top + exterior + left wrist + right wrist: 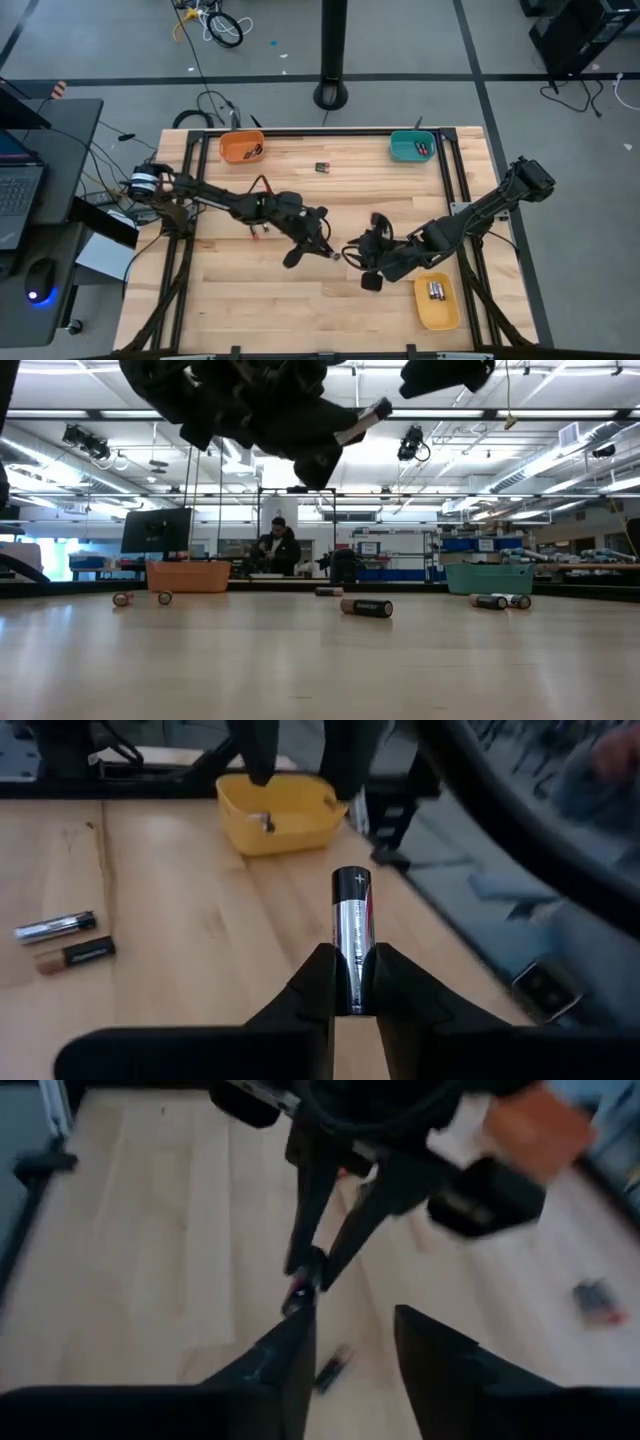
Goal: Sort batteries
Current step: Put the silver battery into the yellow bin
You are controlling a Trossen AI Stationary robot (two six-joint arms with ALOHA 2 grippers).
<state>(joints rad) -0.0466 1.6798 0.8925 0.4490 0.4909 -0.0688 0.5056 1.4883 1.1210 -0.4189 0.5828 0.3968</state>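
My left gripper (350,958) hangs above the table's middle (325,248), shut on a silver and black battery (351,925). My right gripper (352,1320) is open and faces it from the right (362,262), its fingers short of the battery (300,1292). More batteries lie on their sides on the wood: two (55,927) (75,955) in the left wrist view, a pair near the far edge (322,167), and several (366,607) (490,601) (123,599) in the low view. One (333,1367) lies under the right gripper. My left gripper pinches the battery between its two fingers (318,975) at the end away from the plus cap. The plus end (351,878) sticks out forward past the fingertips, so the battery lies along the fingers. It is lifted clear of the table (362,416), tilted, pointing toward the table's right.
An orange bin (241,148) and a teal bin (412,146) stand at the far edge, each with batteries inside. A yellow bin (437,300) with three batteries sits near the right front. A black frame runs round the table (300,300). A person (277,548) sits far behind.
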